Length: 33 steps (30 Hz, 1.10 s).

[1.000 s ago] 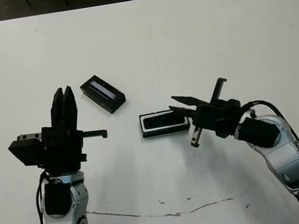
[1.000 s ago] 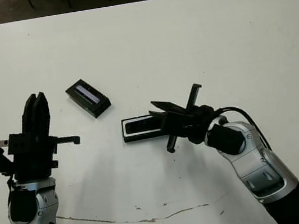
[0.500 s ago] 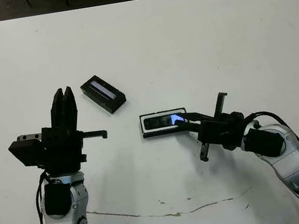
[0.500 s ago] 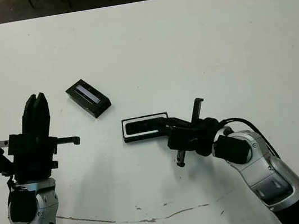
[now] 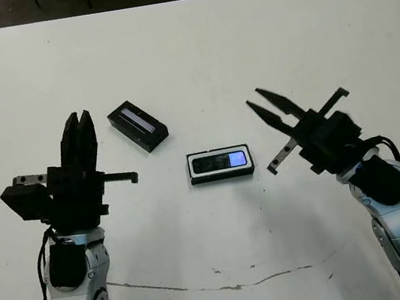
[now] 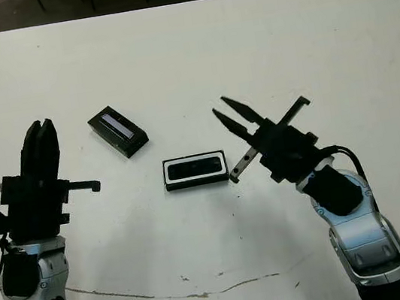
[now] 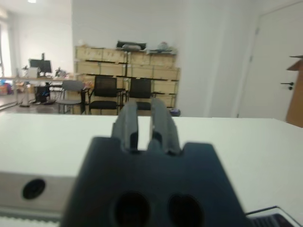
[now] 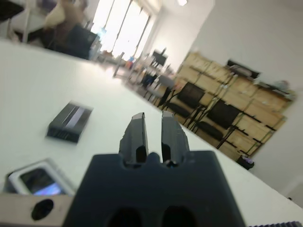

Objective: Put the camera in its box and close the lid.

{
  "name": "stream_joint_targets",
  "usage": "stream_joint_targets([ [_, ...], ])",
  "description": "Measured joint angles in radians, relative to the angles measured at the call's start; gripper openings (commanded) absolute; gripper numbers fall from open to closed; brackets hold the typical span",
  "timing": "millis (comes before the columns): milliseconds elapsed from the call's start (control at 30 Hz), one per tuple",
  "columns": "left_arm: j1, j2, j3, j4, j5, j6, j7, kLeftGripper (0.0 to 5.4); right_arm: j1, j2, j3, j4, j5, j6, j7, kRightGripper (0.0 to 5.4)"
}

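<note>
You see a glossy-faced camera [image 5: 219,162] in a matt black box [image 5: 221,175] with white lining, a matt black lid [image 5: 137,125] bearing a pale strip, and a smooth white worktop [image 5: 245,51], scuffed near you.

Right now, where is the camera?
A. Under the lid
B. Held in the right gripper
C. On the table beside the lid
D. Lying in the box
D. The camera lies inside the box, its bluish patch showing, while the lid sits apart on the table and the right gripper holds nothing.
</note>
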Motion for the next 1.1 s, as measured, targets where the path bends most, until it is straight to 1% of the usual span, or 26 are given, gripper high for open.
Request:
stream_joint_targets([
  [100, -0.042, 0.047, 0.016, -0.091, -0.026, 0.168, 0.004, 0.0, -0.014, 0.0, -0.02, -0.017, 0.038, 0.043, -0.001, 0.03],
  [167, -0.1, 0.082, 0.037, -0.143, -0.057, 0.312, 0.014, 0.0, -0.022, 0.0, -0.022, -0.019, 0.052, 0.061, -0.002, 0.03],
  [233, -0.168, 0.134, 0.053, -0.174, -0.065, 0.448, 0.02, 0.0, -0.033, 0.0, -0.022, -0.018, 0.054, 0.071, -0.002, 0.03],
  [267, -0.214, 0.18, 0.057, -0.176, -0.062, 0.515, 0.011, 0.0, -0.042, 0.0, -0.023, -0.014, 0.056, 0.074, -0.002, 0.03],
  [333, -0.304, 0.277, 0.058, -0.164, -0.058, 0.604, -0.033, 0.0, -0.055, -0.001, -0.026, -0.001, 0.065, 0.078, -0.002, 0.03],
  [400, -0.417, 0.399, 0.044, -0.111, -0.063, 0.678, -0.134, 0.0, -0.063, -0.002, -0.03, 0.011, 0.075, 0.086, 0.001, 0.03],
  [467, -0.552, 0.527, 0.002, -0.021, -0.07, 0.72, -0.273, 0.0, -0.073, -0.003, -0.032, 0.017, 0.078, 0.096, 0.002, 0.03],
  [567, -0.768, 0.665, -0.125, 0.162, -0.032, 0.695, -0.493, 0.0, -0.088, -0.004, -0.034, 0.019, 0.088, 0.122, 0.002, 0.03],
  [667, -0.954, 0.699, -0.28, 0.358, 0.066, 0.643, -0.64, 0.0, -0.094, -0.003, -0.034, 0.024, 0.089, 0.144, 0.001, 0.03],
  [733, -1.039, 0.685, -0.367, 0.471, 0.14, 0.602, -0.684, 0.0, -0.099, -0.002, -0.035, 0.027, 0.091, 0.155, -0.001, 0.03],
  [800, -1.089, 0.647, -0.424, 0.579, 0.2, 0.542, -0.704, 0.0, -0.102, 0.001, -0.039, 0.029, 0.097, 0.171, -0.008, 0.03],
  [900, -1.129, 0.578, -0.498, 0.739, 0.284, 0.443, -0.72, 0.0, -0.108, 0.005, -0.043, 0.028, 0.114, 0.202, -0.015, 0.03],
  [1100, -1.2, 0.471, -0.616, 0.994, 0.423, 0.33, -0.816, 0.0, -0.106, 0.006, -0.056, 0.021, 0.13, 0.221, -0.016, 0.03],
])
